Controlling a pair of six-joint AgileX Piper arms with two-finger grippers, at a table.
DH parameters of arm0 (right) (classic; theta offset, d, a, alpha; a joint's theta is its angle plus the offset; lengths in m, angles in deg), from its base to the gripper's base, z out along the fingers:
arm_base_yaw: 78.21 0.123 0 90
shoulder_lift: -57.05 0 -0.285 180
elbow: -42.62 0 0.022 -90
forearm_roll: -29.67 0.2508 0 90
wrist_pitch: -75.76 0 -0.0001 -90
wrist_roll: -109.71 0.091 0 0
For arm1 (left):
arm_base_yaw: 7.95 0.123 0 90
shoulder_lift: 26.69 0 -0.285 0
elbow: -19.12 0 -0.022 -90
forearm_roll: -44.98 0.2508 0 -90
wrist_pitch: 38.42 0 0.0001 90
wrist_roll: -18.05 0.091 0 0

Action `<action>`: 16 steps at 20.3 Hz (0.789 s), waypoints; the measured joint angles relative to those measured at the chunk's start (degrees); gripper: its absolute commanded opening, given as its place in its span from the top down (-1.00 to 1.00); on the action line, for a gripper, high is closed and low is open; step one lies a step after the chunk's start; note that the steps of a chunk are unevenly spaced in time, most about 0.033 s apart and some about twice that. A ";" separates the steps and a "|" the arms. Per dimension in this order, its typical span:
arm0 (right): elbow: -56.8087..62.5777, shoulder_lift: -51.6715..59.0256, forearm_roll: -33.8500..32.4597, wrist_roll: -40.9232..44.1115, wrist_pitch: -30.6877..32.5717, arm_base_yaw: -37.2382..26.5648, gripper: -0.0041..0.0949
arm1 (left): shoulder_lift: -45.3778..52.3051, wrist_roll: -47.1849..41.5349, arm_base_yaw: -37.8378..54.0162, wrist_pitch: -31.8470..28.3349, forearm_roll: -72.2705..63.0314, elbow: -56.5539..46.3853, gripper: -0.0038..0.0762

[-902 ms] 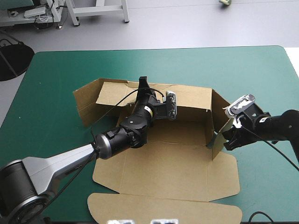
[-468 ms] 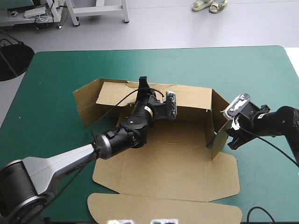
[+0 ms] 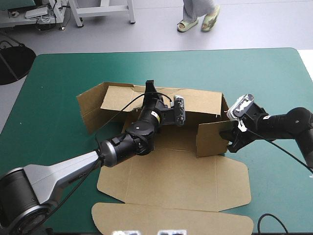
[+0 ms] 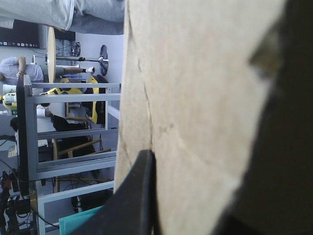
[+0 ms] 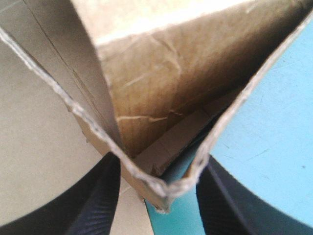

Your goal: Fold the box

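The brown box [image 3: 171, 181] lies partly folded at the table's middle, its back wall [image 3: 200, 103] raised and its front panels flat. My left gripper [image 3: 149, 88] sits at the back wall's top edge, shut on the board [image 4: 195, 98], which fills the space between its fingers [image 4: 139, 196]. My right gripper [image 3: 231, 139] is at the box's right end, open around the edge of the right side flap [image 3: 212, 139]. That flap stands turned inward over the base. In the right wrist view a bent corner of board [image 5: 146, 122] sits between that gripper's [image 5: 159, 188] fingers.
The box's left flap [image 3: 90, 105] leans outward toward the table's left. A long front flap [image 3: 171, 218] reaches close to the near edge. Bare teal-green cover [image 3: 58, 83] surrounds the box on the left, far and right sides.
My right gripper has moved left and swung the right side flap inward, from edge-on at the box's end to facing across the base. The left arm has not moved.
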 measured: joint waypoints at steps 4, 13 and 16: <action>0.00 -2.48 4.39 0.38 -0.71 0.00 0.02 | -0.38 0.00 0.06 0.51 -2.62 2.18 0.93; 0.00 -7.99 14.29 3.78 -7.94 1.10 0.38 | -0.81 5.23 0.23 0.67 -7.46 4.14 0.93; 0.17 -8.00 14.24 4.11 -14.23 2.97 0.93 | -0.81 6.21 0.46 0.26 -7.74 4.21 0.93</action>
